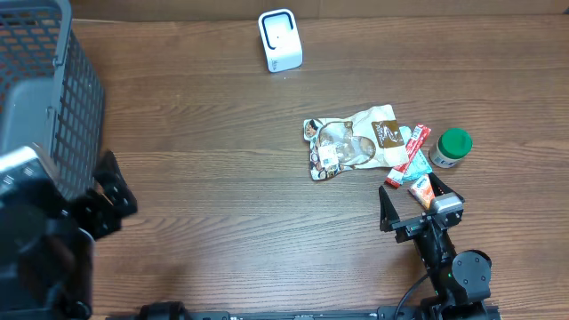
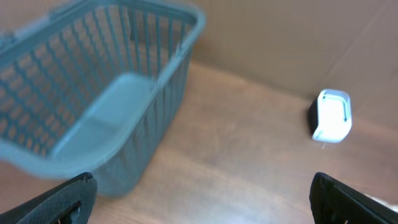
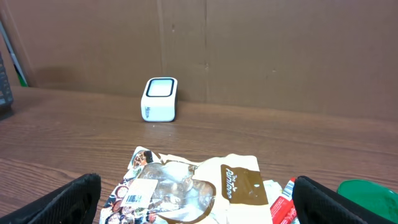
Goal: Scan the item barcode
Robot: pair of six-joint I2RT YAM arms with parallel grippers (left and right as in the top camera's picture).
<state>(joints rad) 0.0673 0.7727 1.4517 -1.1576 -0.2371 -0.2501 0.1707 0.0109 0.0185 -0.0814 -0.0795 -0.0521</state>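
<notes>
Pouch lies flat on the counter, right of middle, just beside red sachets and a green-lidded jar. Right claw is near it, spread wide, empty. Left claw, likewise released, is beside the basket. Scanner stands well apart, at the far edge.

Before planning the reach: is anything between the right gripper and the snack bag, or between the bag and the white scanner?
Nothing visible. The open right gripper faces the snack bag across bare table, the red packet off to one side; only bare wood separates bag and scanner.
</notes>
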